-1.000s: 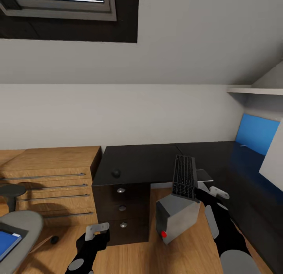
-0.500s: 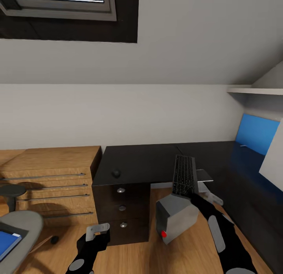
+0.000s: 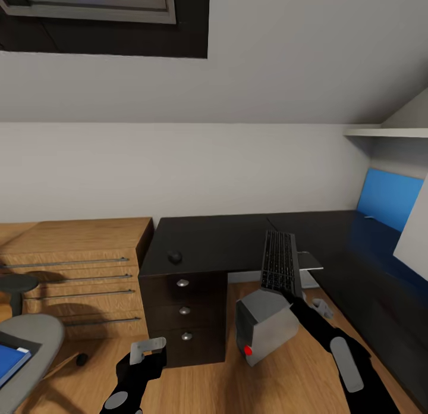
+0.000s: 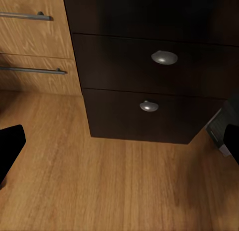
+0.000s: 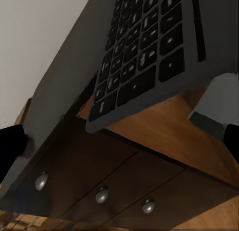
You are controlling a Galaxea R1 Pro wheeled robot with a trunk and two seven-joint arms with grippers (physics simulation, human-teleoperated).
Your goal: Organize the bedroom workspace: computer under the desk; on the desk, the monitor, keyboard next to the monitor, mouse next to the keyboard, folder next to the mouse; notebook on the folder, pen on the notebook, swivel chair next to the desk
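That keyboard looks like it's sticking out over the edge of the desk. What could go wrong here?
The keyboard overhangs the desk edge, above the computer; if the right gripper beside it lets it slip, it may tip onto the computer or floor. Pushing it across the desk could also knock the mouse, which sits near the front edge above the drawers.

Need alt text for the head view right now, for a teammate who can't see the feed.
The right hand holds a black keyboard by its near end, which reaches over the front edge of the black desk, above the grey computer on the floor. A small black mouse sits on the desk above the drawers; the left hand hangs low, empty.
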